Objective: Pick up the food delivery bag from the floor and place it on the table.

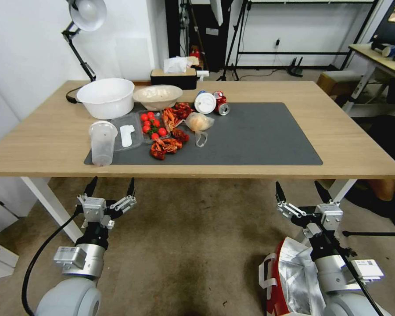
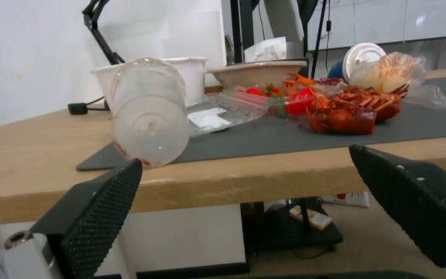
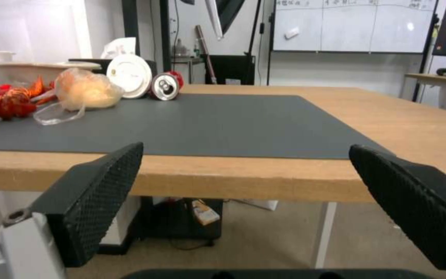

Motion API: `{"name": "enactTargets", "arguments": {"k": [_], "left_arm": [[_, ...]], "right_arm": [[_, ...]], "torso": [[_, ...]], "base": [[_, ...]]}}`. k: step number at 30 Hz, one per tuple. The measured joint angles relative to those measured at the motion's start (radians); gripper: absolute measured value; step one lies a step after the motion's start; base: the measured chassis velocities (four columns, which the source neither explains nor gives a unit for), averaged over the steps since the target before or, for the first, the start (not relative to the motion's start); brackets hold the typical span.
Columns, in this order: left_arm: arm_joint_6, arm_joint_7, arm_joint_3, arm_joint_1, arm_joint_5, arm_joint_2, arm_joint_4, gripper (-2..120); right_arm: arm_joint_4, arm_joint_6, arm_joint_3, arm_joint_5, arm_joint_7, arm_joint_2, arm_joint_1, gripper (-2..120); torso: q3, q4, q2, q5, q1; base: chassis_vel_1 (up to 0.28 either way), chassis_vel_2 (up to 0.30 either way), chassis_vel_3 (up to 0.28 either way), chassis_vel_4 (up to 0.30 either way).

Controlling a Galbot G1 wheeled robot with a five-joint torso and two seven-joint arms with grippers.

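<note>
Food delivery bag [image 1: 289, 276]: set on the floor [image 1: 197, 245] at the robot's right, open-topped, silver foil lining exposed, red side and white strap handle seen; partly covered by the right arm. No contact with either gripper.

Surface [image 1: 346, 127]: light wood with white legs, carrying a dark grey mat [image 1: 263, 136]. The right half of the mat is bare.

Items grouped on the left half of the mat: clear plastic cup [image 1: 102, 142] lying on its side at the near corner; clear tray [image 1: 127, 136] beside it; cherry tomatoes [image 1: 152, 123]; red crayfish [image 1: 166, 145]; small clear bag of food [image 1: 199, 123]; white lid [image 1: 205, 103]; red can [image 1: 220, 103] lying on its side. White tub [image 1: 106, 97] and beige bowl [image 1: 157, 95] placed behind these; tissue box [image 1: 174, 78] at the far edge.

Left gripper [image 1: 111, 187]: held below the near edge of the surface, fingers spread wide, nothing held.

Right gripper [image 1: 303, 191]: held likewise below the near edge, above the bag, fingers spread wide, nothing held.
</note>
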Motion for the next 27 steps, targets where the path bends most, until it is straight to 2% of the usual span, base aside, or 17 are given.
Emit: {"name": "enactTargets", "arguments": {"k": [27], "left_arm": [[-0.009,0.0,0.008,-0.001,0.014,-0.009,0.024,100]], "right_arm": [[-0.024,0.027,0.0,0.007,-0.003,0.009,0.01,100]], "torso": [[-0.066,0.0,-0.112,-0.0001,-0.046]], "base": [[0.0,0.0,0.0,0.0]]}}
